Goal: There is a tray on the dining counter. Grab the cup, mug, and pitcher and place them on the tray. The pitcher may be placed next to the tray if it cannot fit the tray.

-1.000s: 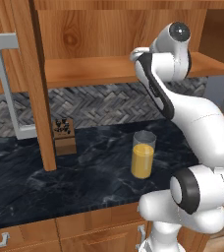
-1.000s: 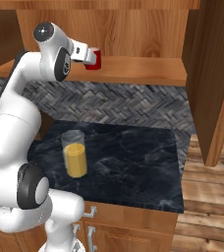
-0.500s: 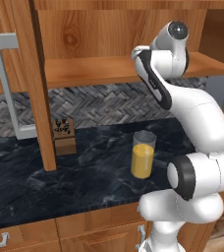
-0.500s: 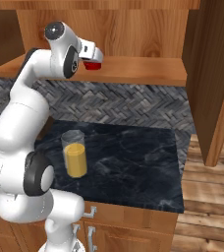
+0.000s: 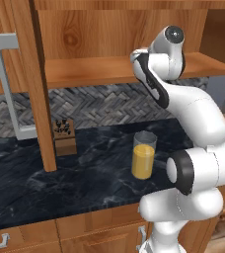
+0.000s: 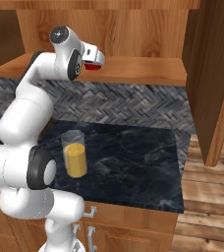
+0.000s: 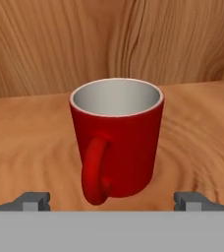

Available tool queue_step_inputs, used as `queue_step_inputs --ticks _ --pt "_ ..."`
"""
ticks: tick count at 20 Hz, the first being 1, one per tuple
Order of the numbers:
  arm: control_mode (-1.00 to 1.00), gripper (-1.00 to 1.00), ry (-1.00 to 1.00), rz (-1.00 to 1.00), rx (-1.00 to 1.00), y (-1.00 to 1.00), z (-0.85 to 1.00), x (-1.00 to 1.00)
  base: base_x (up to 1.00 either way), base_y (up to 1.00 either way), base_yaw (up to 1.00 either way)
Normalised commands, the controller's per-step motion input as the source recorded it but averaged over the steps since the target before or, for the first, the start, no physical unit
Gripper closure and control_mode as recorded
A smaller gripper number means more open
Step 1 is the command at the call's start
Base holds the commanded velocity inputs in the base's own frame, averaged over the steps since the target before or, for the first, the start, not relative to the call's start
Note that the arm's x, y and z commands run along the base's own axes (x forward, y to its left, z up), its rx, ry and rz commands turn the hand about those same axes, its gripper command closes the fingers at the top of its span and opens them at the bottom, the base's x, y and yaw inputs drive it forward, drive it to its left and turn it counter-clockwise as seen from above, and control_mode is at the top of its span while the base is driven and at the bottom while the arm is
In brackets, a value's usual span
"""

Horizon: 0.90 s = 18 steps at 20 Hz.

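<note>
Spreading wide, the gripper (image 7: 112, 201) shows its two dark fingertips (image 7: 33, 201) at the lower corners of the hand view, well apart from each other and holding nothing — the jaws are fully released. Between and just beyond them stands the red mug (image 7: 116, 140), upright on a wooden shelf (image 7: 30, 147), its handle turned toward the camera and its pale inside visible from above. Neither fingertip touches the mug; whether they already flank its body or stop just short of it cannot be told, since the tips are cut off at the bottom of that view.

From the right base view, the gripper (image 6: 95, 58) reaches onto the shelf (image 6: 148, 71) under the upper cabinets, and only a sliver of the mug (image 6: 91, 66) peeks out red beneath the white hand — the rest is hidden by it. In the left base view the hand is hidden behind the arm's own upper links.

Lower down, the pitcher (image 5: 144, 155) stands upright on the black marbled counter (image 5: 85, 173), about half full of orange-yellow liquid, close beside the arm's lower joint. Farther back on the same counter, near the herringbone backsplash (image 5: 104, 104), a small wooden block (image 5: 64, 137) sits by the cabinet's wooden upright; what its dark-patterned top holds is too small to make out.
</note>
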Motion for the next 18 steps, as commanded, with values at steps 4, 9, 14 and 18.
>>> queue_step_inputs --ticks 4,9,14,18 --pt "-1.00 -1.00 0.00 0.00 0.00 0.00 0.00 0.20 0.00 0.00 0.00" --pt "-1.00 -1.00 0.00 0.00 0.00 0.00 0.00 0.21 0.00 0.00 0.00" --pt "-1.00 -1.00 0.00 0.00 0.00 0.00 0.00 0.17 0.00 0.00 0.00" --pt "-1.00 -1.00 0.00 0.00 0.00 0.00 0.00 0.17 0.00 0.00 0.00"
